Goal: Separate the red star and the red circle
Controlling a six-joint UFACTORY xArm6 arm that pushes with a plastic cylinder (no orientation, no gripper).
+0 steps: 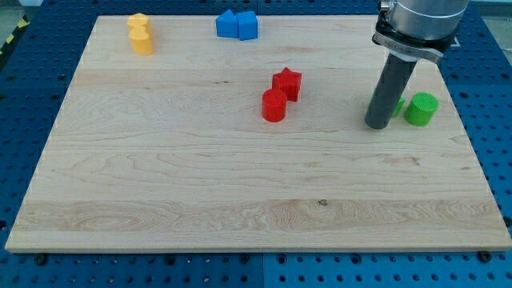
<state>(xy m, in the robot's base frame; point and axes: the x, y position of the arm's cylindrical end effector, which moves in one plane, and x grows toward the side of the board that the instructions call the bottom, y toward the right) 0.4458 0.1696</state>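
Observation:
The red star point(287, 82) sits near the board's middle, a little toward the view's top. The red circle point(274, 106) touches it on its lower left. My tip point(376, 125) rests on the board well to the right of both red blocks, about a hand's width from them. The dark rod stands upright above it and partly hides a green block point(397, 107) just behind it.
A green circle point(421, 109) stands right of the tip near the board's right edge. Two blue blocks point(237, 25) sit together at the top middle. Two yellow blocks point(140, 34) sit together at the top left. The wooden board point(160, 184) lies on a blue perforated table.

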